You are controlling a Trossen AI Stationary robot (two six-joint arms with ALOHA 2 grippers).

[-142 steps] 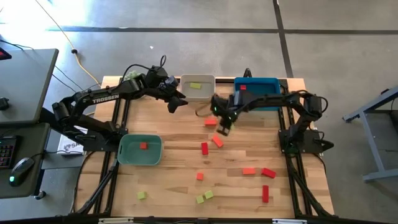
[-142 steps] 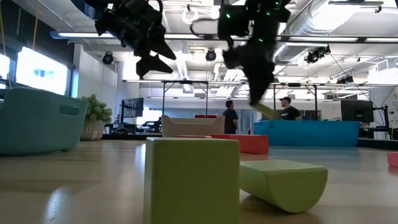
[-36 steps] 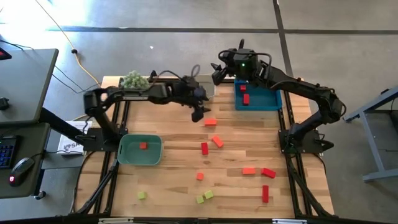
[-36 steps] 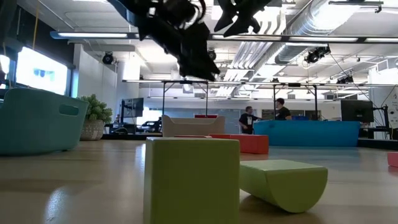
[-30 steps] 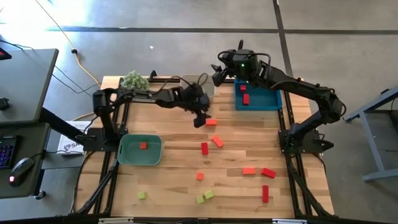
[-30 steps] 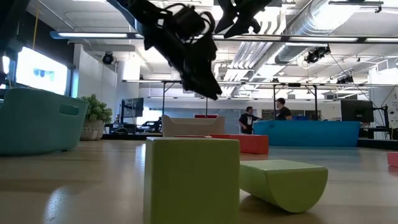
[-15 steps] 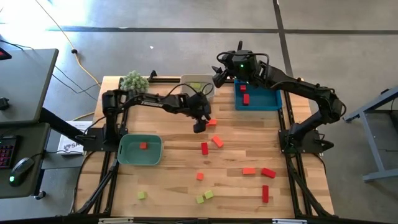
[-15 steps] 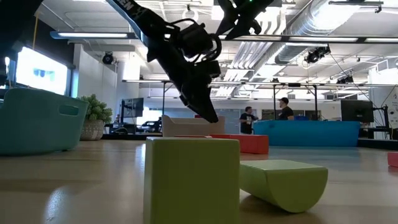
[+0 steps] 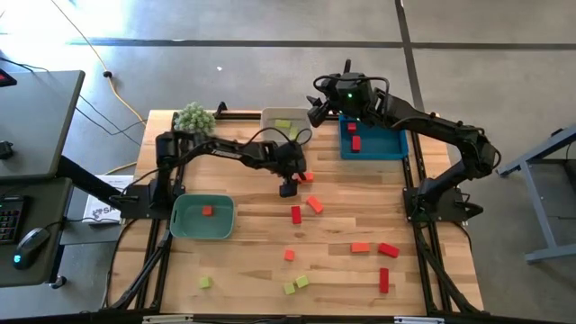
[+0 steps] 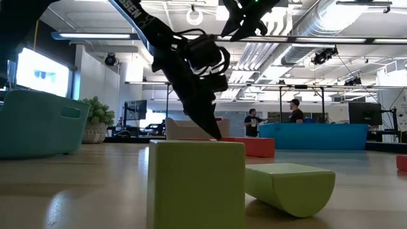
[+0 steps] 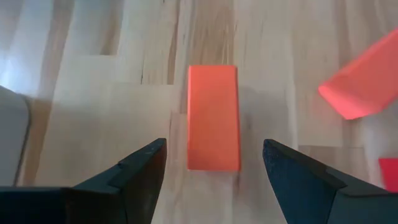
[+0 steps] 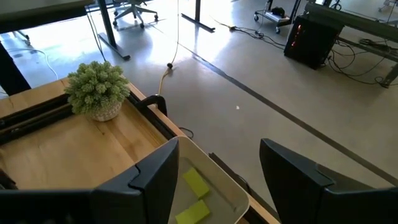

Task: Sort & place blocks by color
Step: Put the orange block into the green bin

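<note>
Left claw (image 11: 213, 163) wide open, straddling your orange block (image 11: 213, 117).
Its long axis points straight ahead between the fingers; descend squarely. Right claw (image 9: 315, 102), also open, waits farther off.

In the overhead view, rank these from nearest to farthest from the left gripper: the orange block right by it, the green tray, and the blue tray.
Left gripper, open, mid-table:
1. Orange block: just beside it, toward the back right.
2. Blue tray: back right, under the right arm.
3. Green tray: left side, nearer the front edge.
The two trays differ only modestly; the blue one looks slightly closer.
</note>
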